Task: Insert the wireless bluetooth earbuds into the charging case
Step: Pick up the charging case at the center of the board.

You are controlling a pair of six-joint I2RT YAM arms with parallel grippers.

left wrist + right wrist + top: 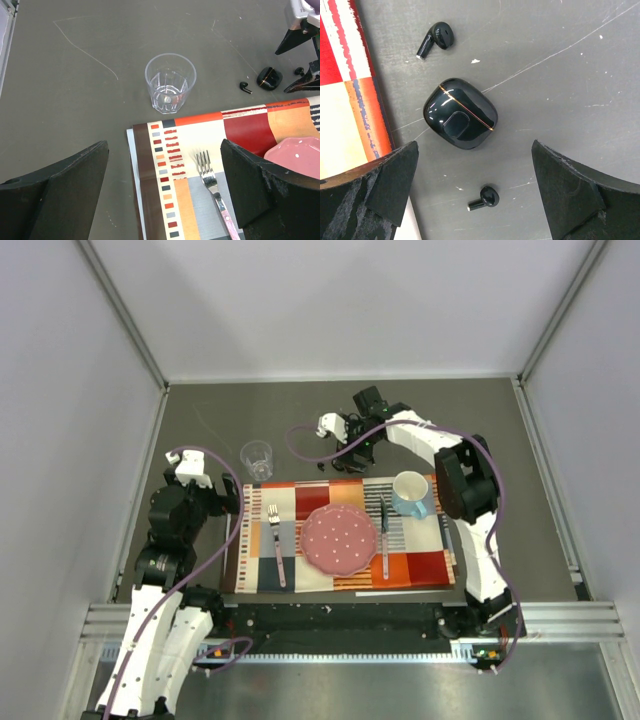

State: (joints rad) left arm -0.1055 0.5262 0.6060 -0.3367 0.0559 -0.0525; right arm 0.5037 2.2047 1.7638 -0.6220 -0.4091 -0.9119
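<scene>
On the table (570,75) just past the mat (340,110), approach stage, with right gripper (474,150) spread wide above the shut case (461,120), one bud (434,40) loose on each side, and left gripper (165,145) spread, empty, well away; next likely calls for opening the lid.

The left arm (165,530) rises from its base at the near-left corner of the table (210,420) and folds at the elbow, with its wrist held high by the left edge. The left gripper (164,145) points toward the far edge, its jaws spread wide with nothing between them. The right arm (465,485) climbs along the right side, bends, and reaches left toward the middle of the far edge. The right gripper (475,145) faces down at a slant, fingers wide apart, gripping nothing.
</scene>
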